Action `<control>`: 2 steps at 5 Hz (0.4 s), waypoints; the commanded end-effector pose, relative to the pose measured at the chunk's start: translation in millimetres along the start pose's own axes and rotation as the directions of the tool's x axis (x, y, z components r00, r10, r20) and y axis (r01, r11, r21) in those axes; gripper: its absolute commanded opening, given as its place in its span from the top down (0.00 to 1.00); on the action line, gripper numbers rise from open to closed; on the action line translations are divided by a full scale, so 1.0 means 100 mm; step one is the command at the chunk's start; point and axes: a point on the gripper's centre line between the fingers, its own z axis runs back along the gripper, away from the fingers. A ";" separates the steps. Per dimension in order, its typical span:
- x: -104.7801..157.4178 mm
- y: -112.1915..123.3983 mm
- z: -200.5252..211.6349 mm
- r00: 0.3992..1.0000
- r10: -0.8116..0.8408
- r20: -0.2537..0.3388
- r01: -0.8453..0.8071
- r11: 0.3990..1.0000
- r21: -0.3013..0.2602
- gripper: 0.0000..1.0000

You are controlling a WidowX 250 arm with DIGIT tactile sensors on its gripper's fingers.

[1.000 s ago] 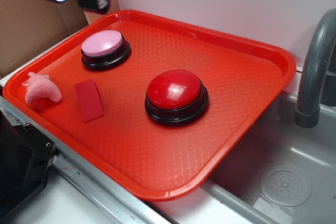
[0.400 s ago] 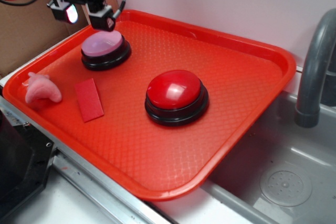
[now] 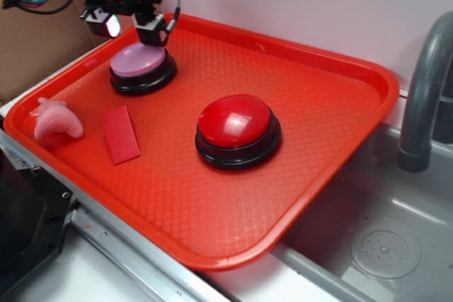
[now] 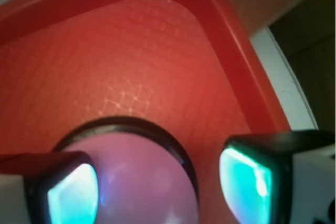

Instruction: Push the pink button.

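Sitting near the far left corner of the red tray (image 3: 333, 132), pink button (image 3: 138, 60) lies directly under gripper (image 3: 131, 27). Fingers (image 4: 68, 192) spread, one over the dome, the other beyond its rim, likely lined up for a downward press. Red button (image 3: 235, 122) mid-tray; pink plush toy (image 3: 55, 122) at left edge.

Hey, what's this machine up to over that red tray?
A robot arm's gripper, its two fingers spread apart, hangs right over the pink button at the far corner of the orange-red tray. Whether it is touching the dome can't be told. The red button, a small pink plush toy and a flat red block sit untouched elsewhere on the tray.
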 end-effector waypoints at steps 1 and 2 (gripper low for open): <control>-0.17 0.11 0.28 0.997 -0.016 -0.074 0.016 1.000 -0.008 0.00; -0.25 0.15 0.64 0.998 -0.021 -0.060 0.023 0.999 0.024 0.00</control>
